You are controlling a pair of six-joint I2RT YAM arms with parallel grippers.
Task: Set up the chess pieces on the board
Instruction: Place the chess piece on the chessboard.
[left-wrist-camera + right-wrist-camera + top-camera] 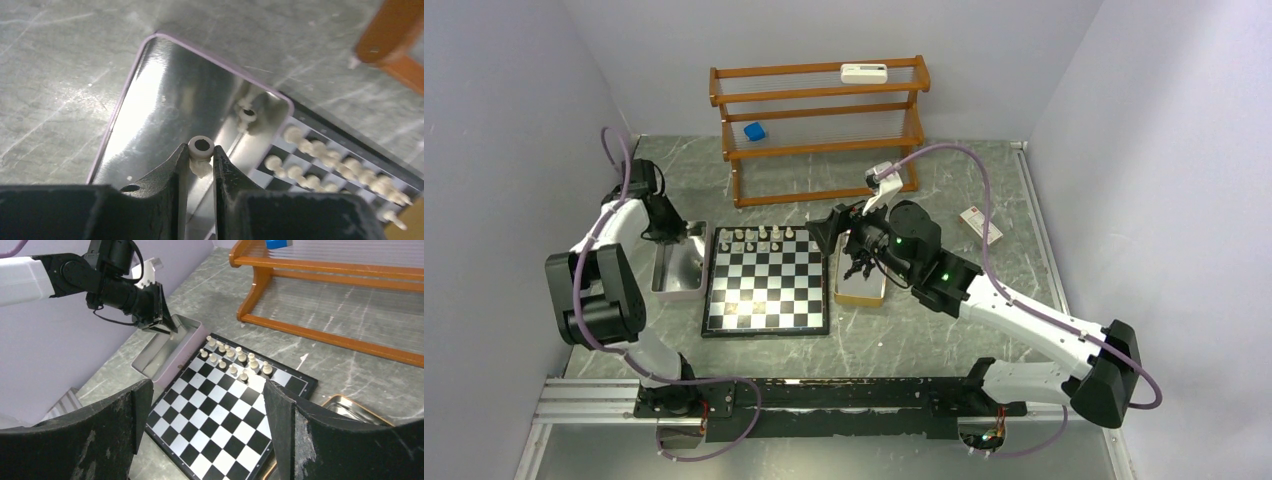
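Note:
The board [767,280] lies left of the table's centre, with several cream chess pieces [762,236] in two rows along its far edge. My left gripper [201,152] hangs over the silver tray [165,100] to the left of the board. It is shut on a cream piece [201,145] whose ring-shaped base points at the camera. A similar ring [247,114] shows at the tray's far wall; I cannot tell whether it is a piece or a reflection. My right gripper [207,385] is open and empty above the board's right side, by the gold tray [861,290]. I see black pieces in the gold tray.
A wooden shelf [819,125] stands behind the board, holding a blue block [754,131] and a white device [864,72]. A small box [981,225] lies at the right. Walls close in the table on the left, the right and the far side.

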